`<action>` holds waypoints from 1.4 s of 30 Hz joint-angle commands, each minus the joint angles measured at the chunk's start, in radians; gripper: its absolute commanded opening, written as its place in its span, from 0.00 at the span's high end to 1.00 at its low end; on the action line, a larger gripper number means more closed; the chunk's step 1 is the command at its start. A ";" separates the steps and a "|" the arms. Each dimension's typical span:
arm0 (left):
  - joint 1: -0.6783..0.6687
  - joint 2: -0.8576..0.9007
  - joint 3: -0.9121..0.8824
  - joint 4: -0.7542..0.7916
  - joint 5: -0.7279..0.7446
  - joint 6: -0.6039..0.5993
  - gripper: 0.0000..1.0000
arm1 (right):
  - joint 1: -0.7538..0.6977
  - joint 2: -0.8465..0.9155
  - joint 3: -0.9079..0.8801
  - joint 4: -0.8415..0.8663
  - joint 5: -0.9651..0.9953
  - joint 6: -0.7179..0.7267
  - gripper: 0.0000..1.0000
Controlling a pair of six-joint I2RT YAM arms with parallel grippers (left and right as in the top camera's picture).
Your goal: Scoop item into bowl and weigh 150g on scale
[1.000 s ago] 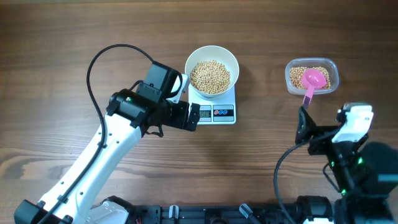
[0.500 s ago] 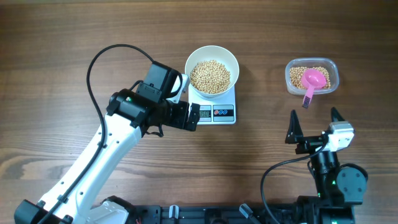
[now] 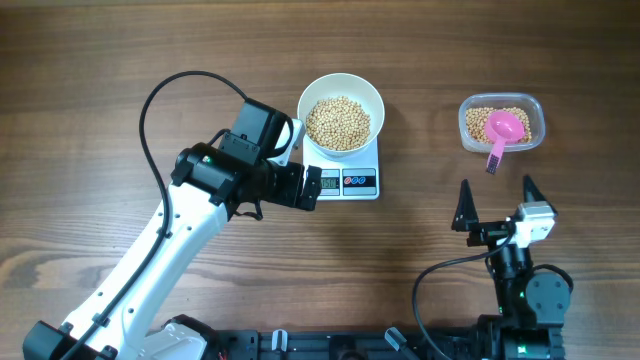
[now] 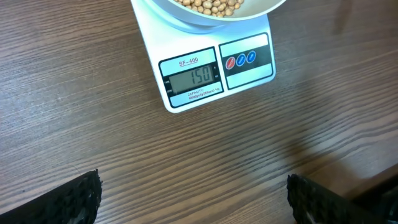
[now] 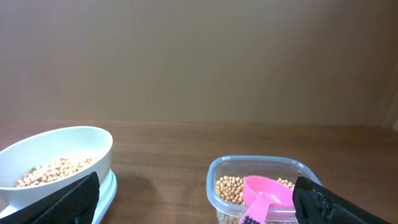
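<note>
Scale [image 4: 205,68]: display reads 150, so I judge the target met.
Beans [image 3: 338,123]: heaped in the white bowl [image 3: 341,77] on the scale; the rest are in the clear tub [image 3: 537,108] with the pink scoop [image 3: 505,128].
Left gripper [image 4: 194,198]: jaws spread wide, empty, just in front of the scale.
Right gripper [image 3: 497,203]: jaws wide, holding nothing, near the tub.
Risk: if I nudge the scale or bowl with the left fingers, the reading shifts or beans spill.
Risk: an extra scoop overshoots.

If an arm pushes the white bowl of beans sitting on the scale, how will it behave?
The bowl holds a good heap of beans, so it probably feels heavy and steady. On the smooth top of the scale it may slide rather than tip. A sharp shove could send loose beans rolling over the rim.
</note>
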 commanded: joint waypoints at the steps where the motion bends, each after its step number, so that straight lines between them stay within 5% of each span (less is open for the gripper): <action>1: -0.003 0.004 -0.003 -0.001 0.012 -0.002 0.00 | 0.004 -0.016 -0.008 -0.001 0.025 -0.006 0.00; 42: -0.003 0.004 -0.003 -0.002 0.012 -0.002 0.00 | 0.004 -0.003 -0.008 -0.059 0.021 -0.006 0.00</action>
